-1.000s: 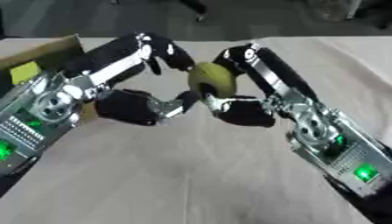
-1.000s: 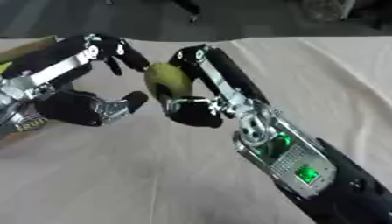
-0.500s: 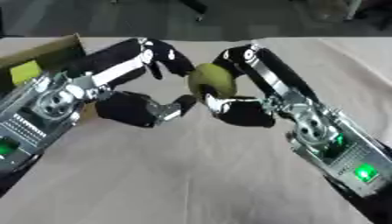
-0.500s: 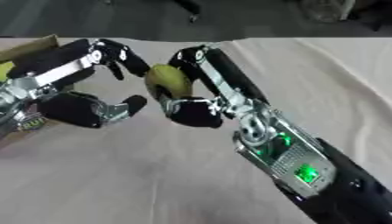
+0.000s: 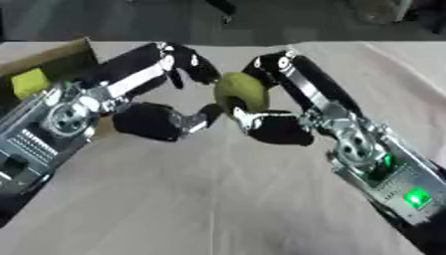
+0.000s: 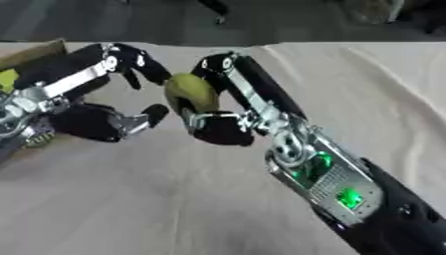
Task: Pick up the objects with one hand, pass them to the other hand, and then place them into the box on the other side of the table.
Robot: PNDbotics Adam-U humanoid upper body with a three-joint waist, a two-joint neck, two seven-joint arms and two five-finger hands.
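Note:
An olive-green round object (image 5: 240, 91) hangs above the middle of the table, and my right hand (image 5: 277, 127) is shut on it, fingers over its top and thumb beneath. My left hand (image 5: 155, 121) faces it from the left and is open. Its fingers (image 5: 195, 65) arch beside the object's upper left. Its thumb (image 5: 205, 113) sits just short of the object's lower left. The cardboard box (image 5: 54, 63) stands at the far left edge, with a yellow-green thing (image 5: 29, 82) inside.
A pale cloth (image 5: 200, 199) covers the table, with folds at the right (image 6: 392, 99). Both forearms cross the lower corners. Beyond the table's far edge the floor is dark.
The left thumb has edged slightly closer to the green object. The right hand and the object stay where they were.

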